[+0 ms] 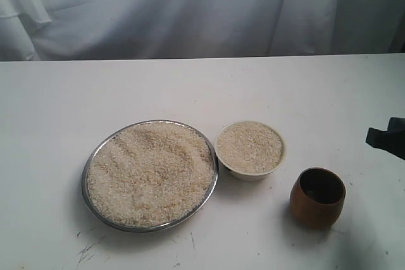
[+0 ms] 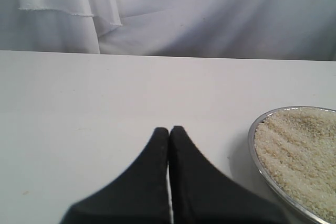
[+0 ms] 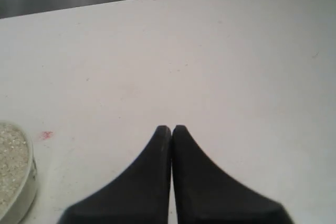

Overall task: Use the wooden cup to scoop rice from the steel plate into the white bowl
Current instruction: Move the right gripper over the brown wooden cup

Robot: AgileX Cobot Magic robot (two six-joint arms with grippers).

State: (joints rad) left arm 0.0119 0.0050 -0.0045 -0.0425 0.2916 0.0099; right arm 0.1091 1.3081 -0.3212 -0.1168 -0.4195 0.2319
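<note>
The rice [image 1: 150, 175] is a pale, grainy heap that fills the shiny plate [image 1: 84, 184], left of centre near the front of the table [image 1: 190, 86]. The bowl [image 1: 248, 174] sits just beside the plate's right rim, seemingly touching it, and is also heaped with grains. The cup [image 1: 316, 205] stands upright, apart from the bowl, at its front right. Bare tabletop spreads behind and to the left, as far as a white cloth [image 1: 190, 11]. The right claw [image 3: 171, 128] is pressed closed on nothing over bare table. The left claw [image 2: 169, 128] is likewise closed, high and well left of the plate.
</note>
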